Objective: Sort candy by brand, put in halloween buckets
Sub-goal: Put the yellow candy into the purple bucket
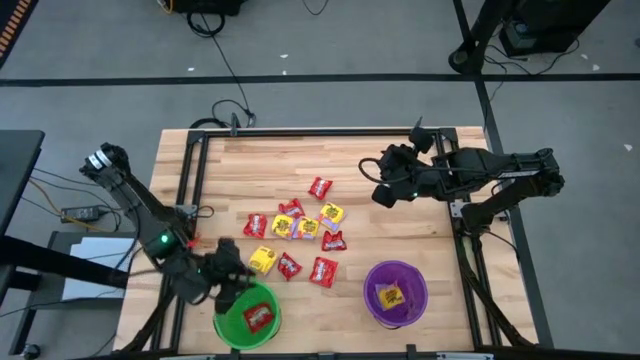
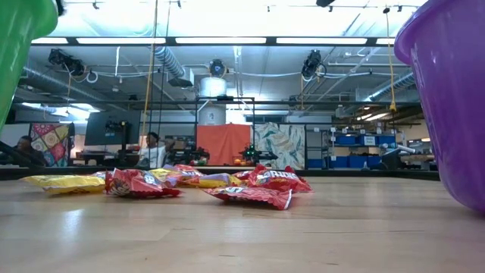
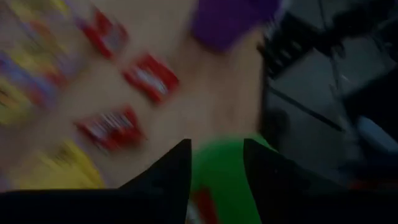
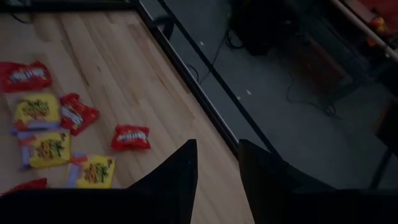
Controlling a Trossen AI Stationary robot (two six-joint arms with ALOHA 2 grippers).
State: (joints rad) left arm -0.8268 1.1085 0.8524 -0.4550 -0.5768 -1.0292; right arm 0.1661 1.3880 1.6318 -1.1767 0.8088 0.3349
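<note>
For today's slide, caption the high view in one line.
Left gripper over green bucket; candy mid-table, purple bucket nearby.

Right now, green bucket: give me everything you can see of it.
The green bucket is a small round pail of bright green plastic, standing upright with its mouth open at the table's front edge on the left arm's side. One red candy packet lies inside it. The left claw hangs over its rim with fingers apart and nothing between them. In the low view only a curved piece of its wall shows, at the corner. No handle or print can be made out.
</note>
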